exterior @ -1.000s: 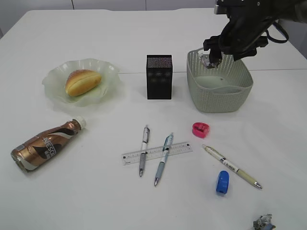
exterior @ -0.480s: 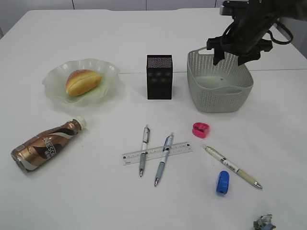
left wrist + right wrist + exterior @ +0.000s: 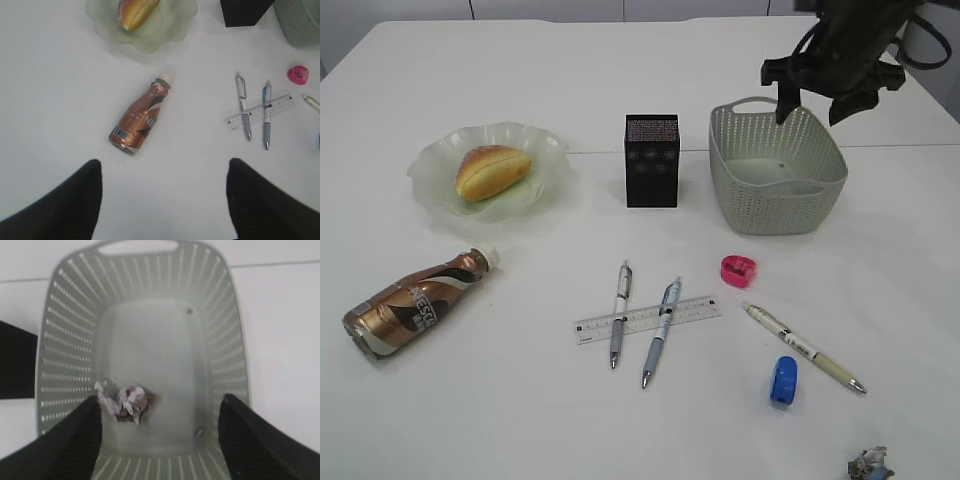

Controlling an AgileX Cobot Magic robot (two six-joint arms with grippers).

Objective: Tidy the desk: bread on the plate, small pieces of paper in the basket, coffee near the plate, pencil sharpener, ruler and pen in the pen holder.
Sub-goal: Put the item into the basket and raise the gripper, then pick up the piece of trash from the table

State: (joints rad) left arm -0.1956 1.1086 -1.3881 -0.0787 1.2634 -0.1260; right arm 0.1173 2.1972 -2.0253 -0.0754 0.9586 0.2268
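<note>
The bread [image 3: 492,170] lies on the wavy green plate [image 3: 546,152]. To its front left the coffee [image 3: 415,305] lies on its side on the desk [image 3: 520,400]. The black mesh pen holder [image 3: 652,160] stands beside the basket [image 3: 770,208]. Two pens [image 3: 620,312] cross the clear ruler [image 3: 692,310]; a third pen [image 3: 805,350] lies between a pink pencil sharpener [image 3: 738,270] and a blue one [image 3: 783,380]. My right gripper [image 3: 812,108] hangs open above the basket [image 3: 70,340], over a crumpled paper [image 3: 122,401] on its floor. My left gripper [image 3: 162,167] is open above bare desk, short of the coffee [image 3: 140,120].
Another crumpled paper [image 3: 870,463] lies at the desk's front right edge. The right arm's cables hang behind the basket's far rim.
My right gripper has risen out of the basket and drawn back to the right. The paper it held over the basket now lies on the basket floor. The left arm has not moved.
</note>
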